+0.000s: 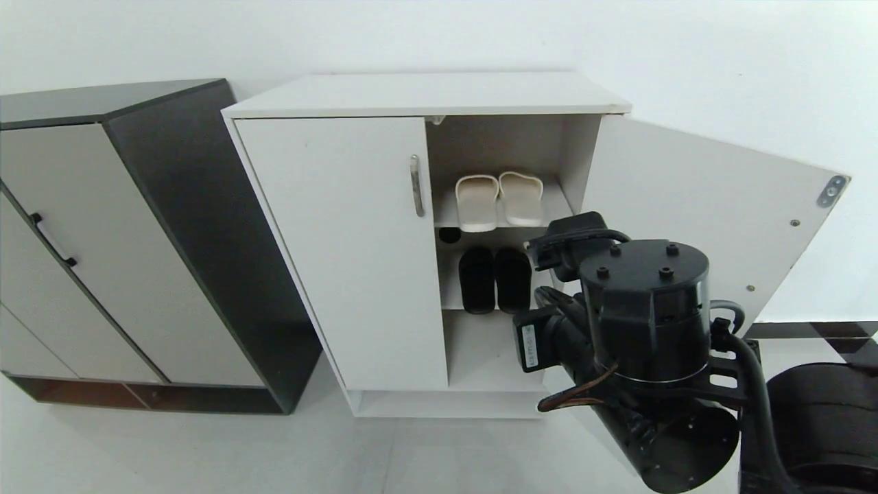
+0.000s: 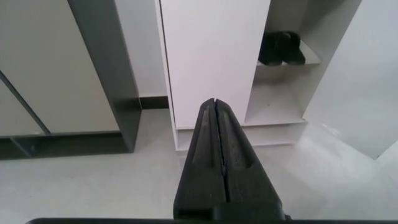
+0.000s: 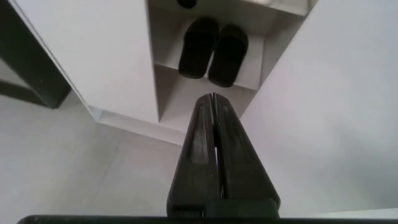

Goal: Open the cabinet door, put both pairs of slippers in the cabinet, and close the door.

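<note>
Slippers of cream foam [image 1: 499, 200] sit on the upper shelf [image 1: 444, 213] of the white wooden cabinet [image 1: 425, 96], black slippers [image 1: 495, 279] one shelf below, its right door [image 1: 686, 206] swung wide. I see my left gripper [image 2: 214, 104] and right gripper [image 3: 214, 98] pinched closed, empty.

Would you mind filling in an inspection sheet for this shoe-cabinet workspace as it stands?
Surface: pale floor.
Job's things: white cabinet; right door open, left door shut; beige slippers on the upper shelf, black slippers on the shelf below.
Clutter: small dark item behind the black slippers, unidentifiable.
End effectors: left end effector shut, empty; right end effector shut, empty, near the open compartment.
Cables: black and brown wires along my right arm.
Surroundings: grey cabinet to the left, doors shut; white wall.
</note>
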